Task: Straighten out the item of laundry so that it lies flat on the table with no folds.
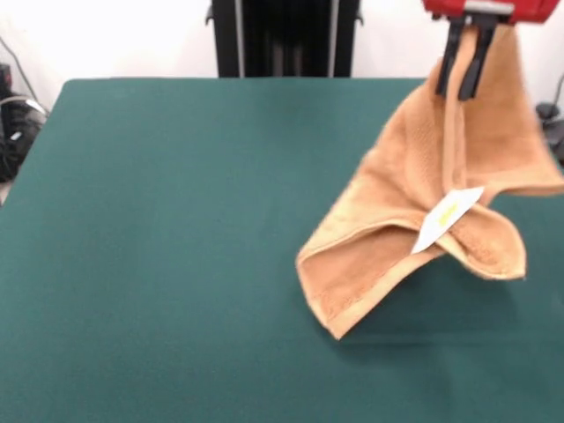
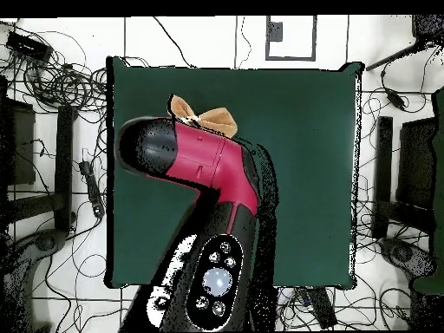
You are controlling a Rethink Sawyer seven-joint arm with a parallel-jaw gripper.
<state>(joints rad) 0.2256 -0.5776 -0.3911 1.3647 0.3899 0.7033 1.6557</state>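
The orange-tan towel (image 1: 423, 211) hangs from my gripper (image 1: 463, 84) at the right of the front view, lifted above the green table (image 1: 176, 220). My black fingers (image 1: 471, 62) are shut on its upper edge. The towel droops in folds, its lower left corner (image 1: 330, 317) low by the felt, whether touching I cannot tell. Its white tag with yellow print (image 1: 448, 216) faces the camera. In the overhead view only small bits of towel (image 2: 204, 117) show beyond my red and black arm (image 2: 195, 160), which hides the gripper.
The black pedestal (image 1: 284, 37) stands at the table's far edge. Cables and equipment (image 2: 52, 78) lie on the floor around the table (image 2: 303, 156). Dark gear (image 1: 13, 123) sits off the table's left side.
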